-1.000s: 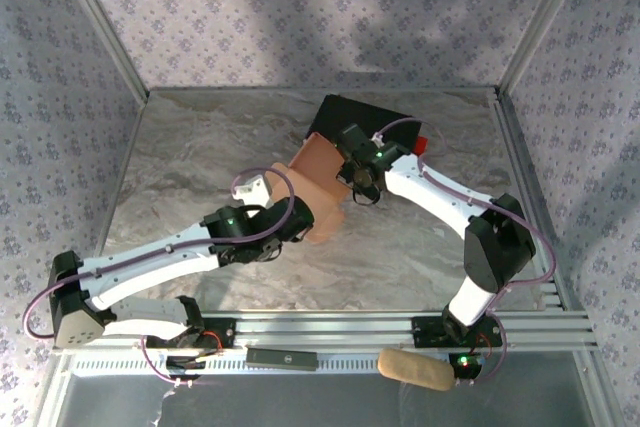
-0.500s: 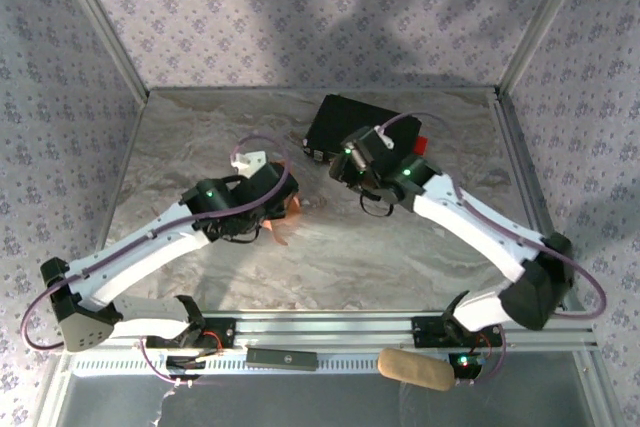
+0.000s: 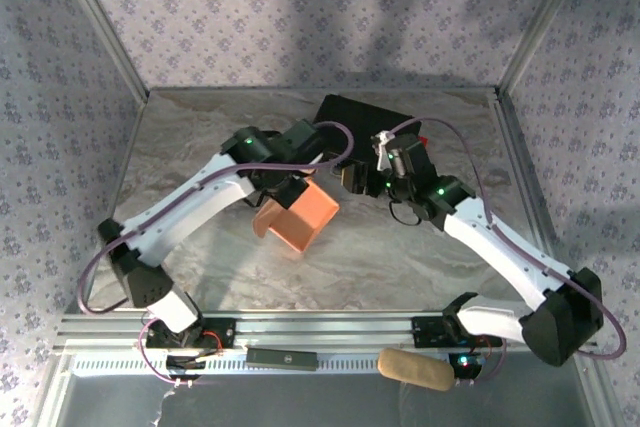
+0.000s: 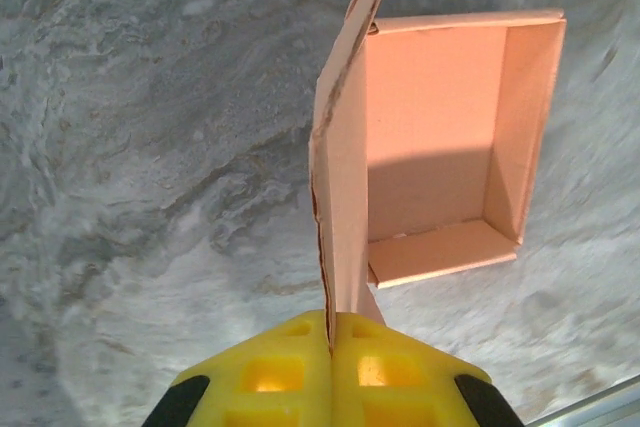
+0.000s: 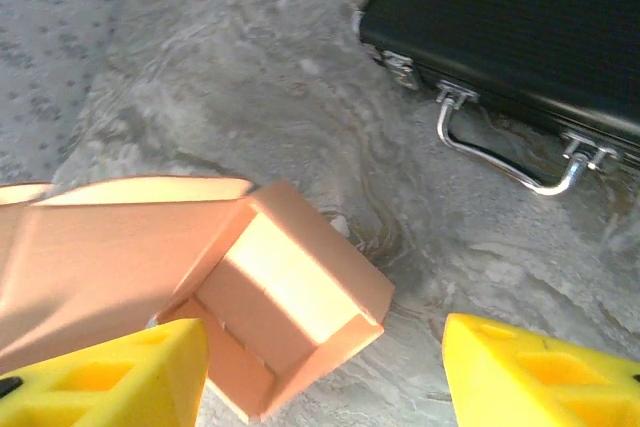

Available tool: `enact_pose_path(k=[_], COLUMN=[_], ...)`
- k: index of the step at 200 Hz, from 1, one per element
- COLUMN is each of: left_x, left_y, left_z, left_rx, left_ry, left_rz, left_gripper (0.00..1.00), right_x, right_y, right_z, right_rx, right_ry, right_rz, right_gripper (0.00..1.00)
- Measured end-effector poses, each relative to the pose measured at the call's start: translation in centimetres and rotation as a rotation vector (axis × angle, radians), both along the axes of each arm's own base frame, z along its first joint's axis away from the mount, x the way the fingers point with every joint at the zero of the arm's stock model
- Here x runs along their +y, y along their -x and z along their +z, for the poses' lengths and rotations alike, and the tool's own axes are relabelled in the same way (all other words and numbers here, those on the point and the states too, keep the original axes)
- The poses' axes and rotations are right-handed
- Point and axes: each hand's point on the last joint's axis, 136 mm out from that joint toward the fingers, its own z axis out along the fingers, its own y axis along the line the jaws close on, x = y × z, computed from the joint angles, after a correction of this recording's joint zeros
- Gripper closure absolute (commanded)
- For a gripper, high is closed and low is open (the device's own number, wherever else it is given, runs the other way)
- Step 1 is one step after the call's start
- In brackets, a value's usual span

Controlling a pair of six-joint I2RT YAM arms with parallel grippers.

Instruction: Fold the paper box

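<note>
The salmon-pink paper box (image 3: pixel 305 217) hangs formed and open above mid-table, with its lid flap (image 4: pixel 345 147) raised. My left gripper (image 4: pixel 331 319) is shut on the lower edge of that flap, and the box's empty inside (image 4: pixel 440 137) shows to the right of it. From above, the left gripper (image 3: pixel 288 185) sits over the box's far edge. My right gripper (image 5: pixel 322 332) is open just right of the box (image 5: pixel 290 297), its fingers (image 5: pixel 120 372) apart and holding nothing. In the top view, the right gripper (image 3: pixel 349 177) hangs between the box and the black case.
A black hard case (image 3: pixel 365 122) with a metal handle (image 5: pixel 500 162) lies at the back, a red piece (image 3: pixel 423 142) at its right corner. Patterned walls close three sides. A tan object (image 3: pixel 415 369) and a dark bar (image 3: pixel 283 357) rest on the front rail.
The left arm swung toward the back and lifted the box by its flap; the flat sheet now hangs as an open box. The right gripper opened and rose, off the cardboard.
</note>
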Motion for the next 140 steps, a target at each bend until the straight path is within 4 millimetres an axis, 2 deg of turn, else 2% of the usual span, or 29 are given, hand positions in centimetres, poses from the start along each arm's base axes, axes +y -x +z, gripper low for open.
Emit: enact_pose_path(k=[25,64,72,104,140], left_x=[-0.7,-1.4,-1.7,-2.4,-3.3], left_y=[-0.6,-1.1,-1.4,-2.5,-3.8], left_z=[-2.2,-2.9,-2.9,-2.7,-2.8], left_rx=[0.049,0.044,0.034,-0.002,-0.056], left_ry=[-0.123,-0.217,-0.226,-0.239,-0.206], left_rz=[-0.149,-0.395,-0.436,-0.532,-0.53], left_gripper=[1.0,1.0,0.96,0.73,0.6], right_x=[-0.5,-0.9,-0.9,-0.5,0.1], right_y=[0.5,1.1,1.2,1.0,0.6], right_z=[0.0,-2.6,-3.1,-3.9,-5.9], right_rx=[-0.064,-0.072,-0.07,-0.064,-0.018], right_ry=[-0.034,-0.026,-0.022,-0.019,0.027], right_rz=[0.046,0.076,0.082,0.105,0.136], right_gripper=[0.39,0.39,0.39,0.39,0.41])
